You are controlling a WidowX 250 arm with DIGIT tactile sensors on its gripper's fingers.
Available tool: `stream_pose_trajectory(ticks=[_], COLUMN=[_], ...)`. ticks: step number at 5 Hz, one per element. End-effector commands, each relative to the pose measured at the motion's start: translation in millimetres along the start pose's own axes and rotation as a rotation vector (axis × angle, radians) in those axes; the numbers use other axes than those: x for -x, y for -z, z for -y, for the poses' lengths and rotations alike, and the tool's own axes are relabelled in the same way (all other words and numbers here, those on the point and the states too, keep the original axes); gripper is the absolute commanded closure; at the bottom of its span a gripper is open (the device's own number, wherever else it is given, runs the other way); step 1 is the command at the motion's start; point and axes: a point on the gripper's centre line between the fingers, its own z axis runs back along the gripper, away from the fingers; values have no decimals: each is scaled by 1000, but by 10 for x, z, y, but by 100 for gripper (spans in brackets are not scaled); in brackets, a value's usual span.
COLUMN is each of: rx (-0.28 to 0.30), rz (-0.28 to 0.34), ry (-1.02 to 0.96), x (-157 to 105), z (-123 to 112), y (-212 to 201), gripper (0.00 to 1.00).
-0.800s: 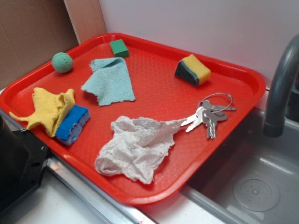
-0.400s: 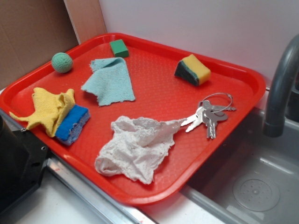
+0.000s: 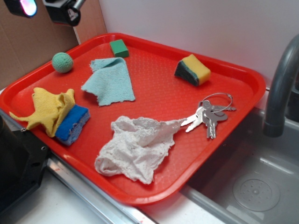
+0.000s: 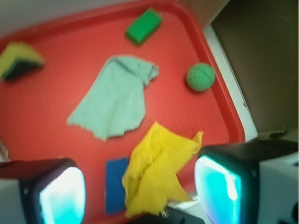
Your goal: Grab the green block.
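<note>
A: What sort of place is this?
B: A kitchen counter, or a mock-up of one. A steel sink [image 3: 254,186] with a dark faucet [image 3: 280,88] sits beside a red tray [image 3: 154,93].
A: Anything else?
B: Sponges [image 3: 193,69] and cloths [image 3: 109,80] lie on the tray, against a plain white wall [image 3: 196,23] and a cardboard panel [image 3: 28,42].

Exterior views obliquely, wrist overhead (both share tray [image 3: 140,198]).

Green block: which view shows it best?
The wrist view: the green block shows two faces, unobstructed though slightly blurred. The exterior view shows it sharper but smaller, at the red tray's far edge.
</note>
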Motion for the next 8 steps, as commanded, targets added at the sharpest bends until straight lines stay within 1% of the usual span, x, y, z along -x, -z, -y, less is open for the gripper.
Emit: stream_pose_trajectory(ticks=[1, 2, 3, 4, 5, 6, 7, 8], rx=[84, 109, 94, 66, 26, 4, -9, 11], rz=[162, 137, 125, 114, 70, 35, 9, -16], ry=[-314, -423, -437, -441, -474, -477, -453, -342], x=[-740, -1113, -1357, -1506, -1571, -1564, -1541, -1352], z=[-49, -51, 51, 52, -150, -274, -306, -337], y=[428, 860, 1128, 1241, 1429, 1569, 1650, 1702], gripper=[0, 0, 0, 0, 0, 0, 18, 100])
